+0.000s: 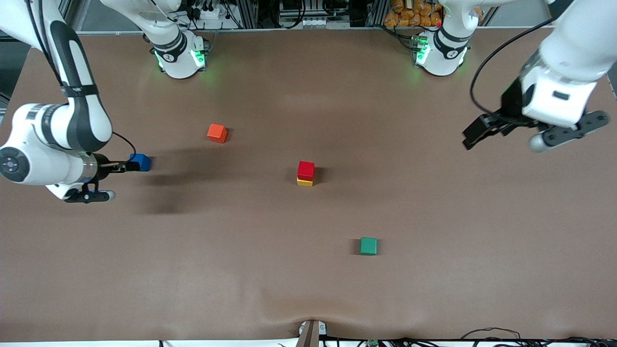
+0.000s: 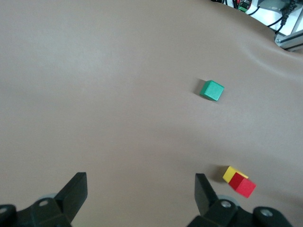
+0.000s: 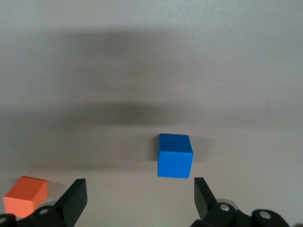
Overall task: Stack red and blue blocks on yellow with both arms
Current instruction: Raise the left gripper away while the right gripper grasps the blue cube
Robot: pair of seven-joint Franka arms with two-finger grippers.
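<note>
The red block (image 1: 305,169) sits on the yellow block (image 1: 304,182) at the middle of the table; both also show in the left wrist view, red (image 2: 244,185) on yellow (image 2: 231,173). The blue block (image 1: 140,162) lies on the table toward the right arm's end. My right gripper (image 1: 128,166) is open and empty, still well above the table, short of the blue block; in the right wrist view the blue block (image 3: 175,155) lies just ahead of the open gripper (image 3: 137,191), not between the fingers. My left gripper (image 1: 475,135) is open and empty, held high over the left arm's end of the table, and shows open in its wrist view (image 2: 141,187).
An orange-red cube (image 1: 217,133) lies farther from the front camera than the blue block, and shows in the right wrist view (image 3: 26,195). A green cube (image 1: 368,246) lies nearer the front camera than the stack, also in the left wrist view (image 2: 211,90). The brown table (image 1: 434,217) carries nothing else.
</note>
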